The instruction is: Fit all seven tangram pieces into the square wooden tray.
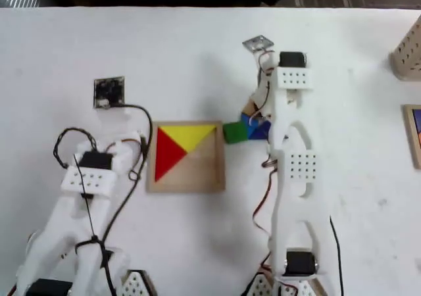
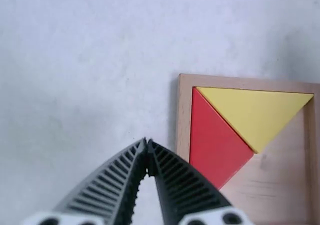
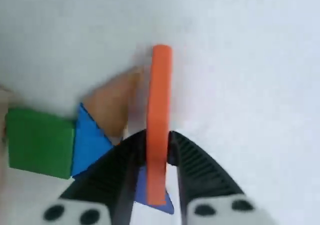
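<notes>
The square wooden tray (image 1: 187, 181) lies at the table's middle with a yellow triangle (image 1: 187, 136) and a red triangle (image 1: 168, 154) set in it; both also lie in the tray (image 2: 184, 115) in the left wrist view. Just past the tray's right edge sit a green square (image 1: 234, 132) and blue pieces (image 1: 255, 129). My right gripper (image 3: 156, 137) is shut on an orange piece (image 3: 160, 85) held on edge, above the green square (image 3: 37, 142), a blue triangle (image 3: 90, 140) and a tan piece (image 3: 112, 107). My left gripper (image 2: 146, 144) is shut and empty, beside the tray's left edge.
A small black board (image 1: 108, 92) with a cable lies at the back left. A metal plate (image 1: 258, 44) sits beyond the right arm. A perforated wooden block (image 1: 408, 52) and another tray's edge (image 1: 413, 135) stand at the far right.
</notes>
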